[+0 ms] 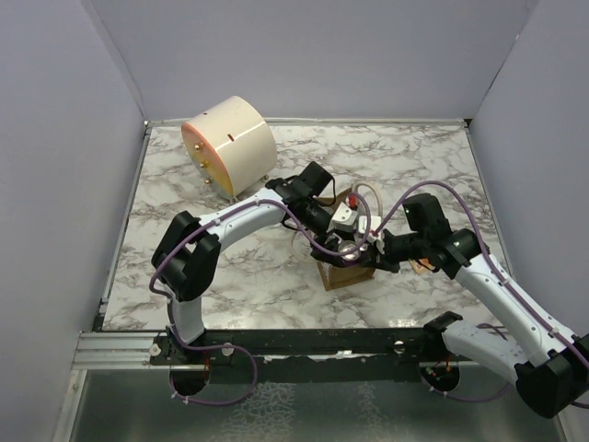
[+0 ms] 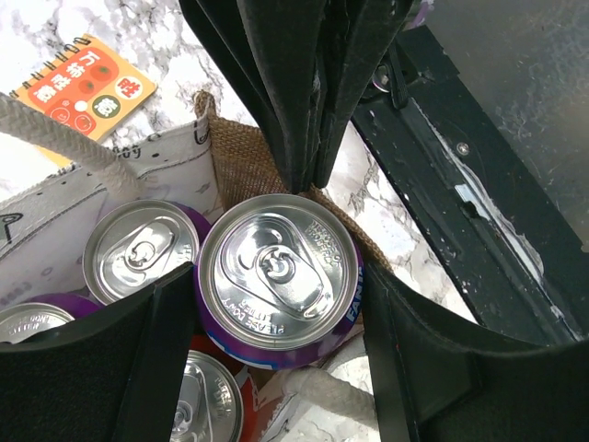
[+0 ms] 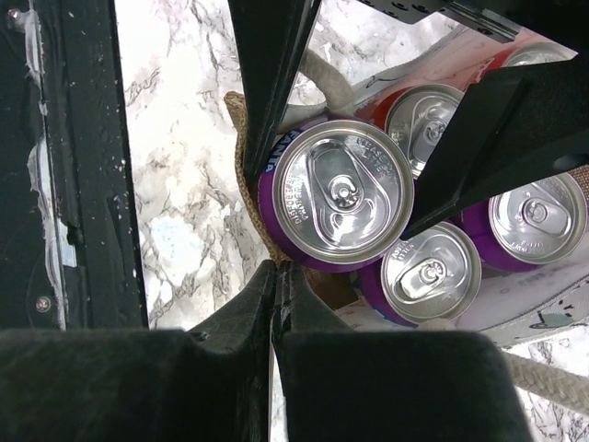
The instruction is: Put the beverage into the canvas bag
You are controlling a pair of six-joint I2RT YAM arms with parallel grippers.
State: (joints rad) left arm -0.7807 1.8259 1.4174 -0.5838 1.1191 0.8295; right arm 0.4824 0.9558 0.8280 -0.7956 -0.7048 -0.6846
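The canvas bag (image 1: 350,273) stands at the table's front middle, with a brown burlap rim (image 2: 241,157) and whitish rope handles (image 2: 64,138). My left gripper (image 2: 276,308) is shut on a purple beverage can (image 2: 276,274), upright in the bag's near corner and standing higher than the cans around it. The can also shows in the right wrist view (image 3: 342,193). My right gripper (image 3: 276,269) is shut on the bag's burlap rim (image 3: 247,198) beside that can. Several other cans sit inside the bag, purple ones (image 3: 431,272) and a red one (image 3: 423,120).
A large cream cylinder (image 1: 230,143) lies at the back left. An orange booklet (image 2: 83,87) lies on the marble beside the bag. A black rail (image 2: 460,193) runs along the table's front edge, close to the bag. Both arms cross over the bag.
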